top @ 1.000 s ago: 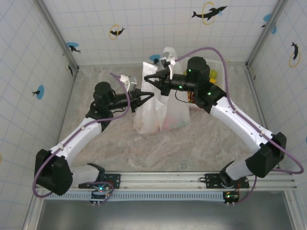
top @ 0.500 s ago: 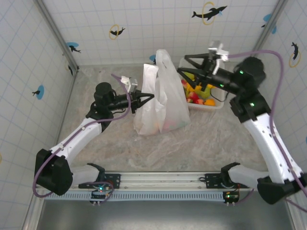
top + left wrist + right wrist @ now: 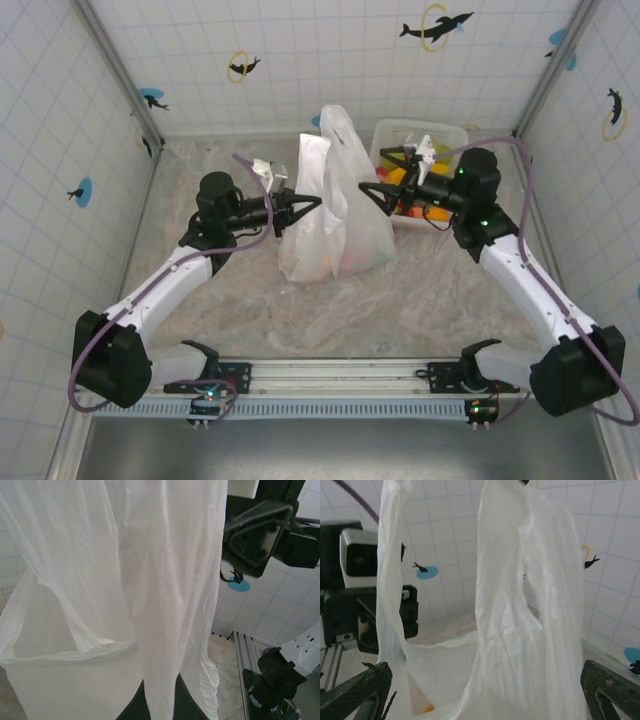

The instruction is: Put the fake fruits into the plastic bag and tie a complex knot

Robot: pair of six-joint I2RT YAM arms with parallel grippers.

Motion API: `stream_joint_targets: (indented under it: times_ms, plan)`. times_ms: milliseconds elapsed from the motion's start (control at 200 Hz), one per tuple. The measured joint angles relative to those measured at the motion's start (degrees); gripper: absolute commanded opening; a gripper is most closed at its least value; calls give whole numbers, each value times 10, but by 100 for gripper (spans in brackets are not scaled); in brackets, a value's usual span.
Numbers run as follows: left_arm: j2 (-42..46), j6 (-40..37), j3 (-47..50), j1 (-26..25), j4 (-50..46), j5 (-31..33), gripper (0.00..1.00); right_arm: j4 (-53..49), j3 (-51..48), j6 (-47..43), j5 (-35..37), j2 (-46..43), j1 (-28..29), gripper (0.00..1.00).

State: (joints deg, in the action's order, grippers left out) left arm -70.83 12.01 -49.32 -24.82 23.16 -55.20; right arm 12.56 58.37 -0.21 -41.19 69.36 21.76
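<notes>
The plastic bag (image 3: 340, 225) stands upright mid-table with both handle loops raised; pinkish fruit shows faintly through its lower wall. My left gripper (image 3: 312, 203) is shut on the bag's left handle, and in the left wrist view that handle (image 3: 165, 630) runs down between the dark fingers (image 3: 131, 707). My right gripper (image 3: 380, 172) hangs open just right of the bag's right handle, touching nothing. In the right wrist view the bag (image 3: 520, 630) lies between the wide-spread fingertips (image 3: 362, 690); an orange fruit (image 3: 427, 709) shows inside the bag's mouth.
A white lattice basket (image 3: 445, 132) behind the right gripper holds more fake fruits (image 3: 415, 200), red, orange and yellow. Tiled walls close in the table on three sides. Bare marble surface lies in front of the bag.
My right gripper let go of the bag's handle, swung up and right over the basket, then came back down open beside the bag. The left gripper kept its hold.
</notes>
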Motion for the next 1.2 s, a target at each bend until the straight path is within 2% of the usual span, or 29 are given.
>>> stream_joint_targets:
  times_ms: [195,520,555,605,651,716,806,896,1056,1196]
  plan:
    - [0,-2,0,0,-4,0,0,20,32,-42,32,72,19,100]
    - [1,-7,0,0,-10,0,0,58,100,-50,51,165,46,100]
    - [1,-8,0,0,-11,0,0,58,106,-53,52,171,52,94]
    - [1,-10,0,0,-14,0,0,57,112,-57,53,178,60,81]
    - [2,-12,0,0,-16,0,0,56,115,-60,54,181,65,64]
    - [5,-13,0,0,-20,4,0,52,115,-61,54,181,67,47]
    - [13,-15,0,2,-29,9,0,49,114,-53,53,174,59,21]
    - [24,-14,0,14,-34,8,0,49,96,-37,31,143,38,0]
    - [53,-10,9,55,-34,4,0,38,62,-12,-31,64,-9,0]
    - [69,-16,10,67,-47,-1,0,27,11,-4,-68,-11,-33,0]
